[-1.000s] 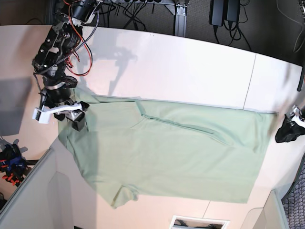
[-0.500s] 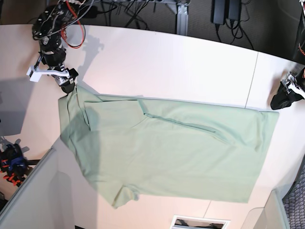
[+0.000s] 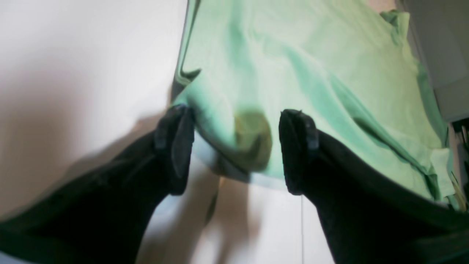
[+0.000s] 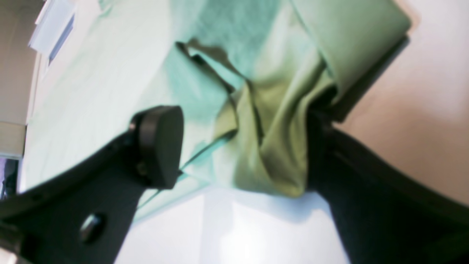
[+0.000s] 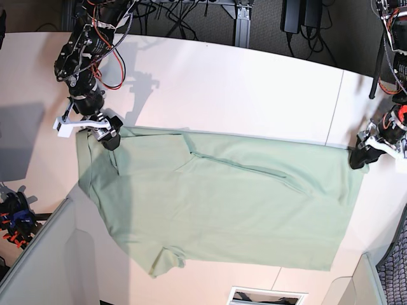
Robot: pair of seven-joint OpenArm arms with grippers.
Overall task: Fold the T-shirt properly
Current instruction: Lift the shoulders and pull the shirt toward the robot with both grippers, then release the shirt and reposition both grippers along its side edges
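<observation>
While the T-shirt lies spread flat across the middle of the white bench in the base view, its folded sleeve sits nearest, at the lower left of that frame, and the long body runs toward the right edge. In the left wrist view the left claw stands wide, both dark fingers low in the frame, with a rounded corner of the mint-green cloth bulging into the gap between them; whether the cloth touches either pad cannot be told. In the right wrist view the right claw is also spread wide, one finger at the left centre, and a bunched, creased fold of the shirt fills the space against the other finger on the right. Farther up in the base view, the right claw rests at the shirt's upper left corner, below an arm strung with red wires, and the left claw sits at the shirt's upper right corner near the right edge. Dark cables hang behind the bench along the top of the frame.
</observation>
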